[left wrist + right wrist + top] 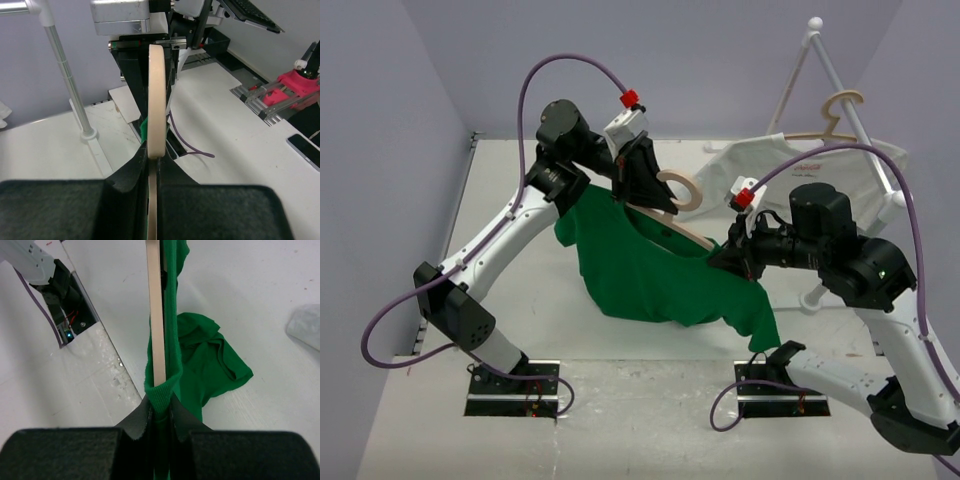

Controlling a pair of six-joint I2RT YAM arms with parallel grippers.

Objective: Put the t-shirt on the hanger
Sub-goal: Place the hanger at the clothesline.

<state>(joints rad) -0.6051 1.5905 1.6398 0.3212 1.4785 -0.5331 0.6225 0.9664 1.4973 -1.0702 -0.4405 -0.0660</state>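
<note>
**Item: t-shirt [650,265].** Bright green, plain, short-sleeved. Soft, light and limp. It will sag and slide on smooth wood, so it is best taken at a doubled edge such as the neckline or shoulder seam, not the loose body.

**Location:** draped over the hanger [685,232] and held above the tabletop [620,400]. The lower hem and one sleeve hang toward the surface. Whether the neck opening sits fully over both arms cannot be told.

**Item: hanger.** Light tan wood, thin, rigid, with a curved hook. It looks stiff enough to carry the cloth. The sound hold is near the hook, where it will not twist.

**Left claw [638,185]:** clamped on the hanger just below the hook.

**Right claw [720,258]:** pinched closed on a fold of t-shirt wrapped over the hanger's arm end.

**View notes:**
- The top view alone gives the whole drape, both arms, and a white t-shirt [790,165] well apart at the rear right.
- The left wrist view shows the hanger [156,100] edge-on between its pads [125,175], with only a sliver of green.
- The right wrist view shows the hanger arm [157,315] edge-on inside the cloth [172,340], and the slack part bunched below [215,360], which the other views hide.
</note>
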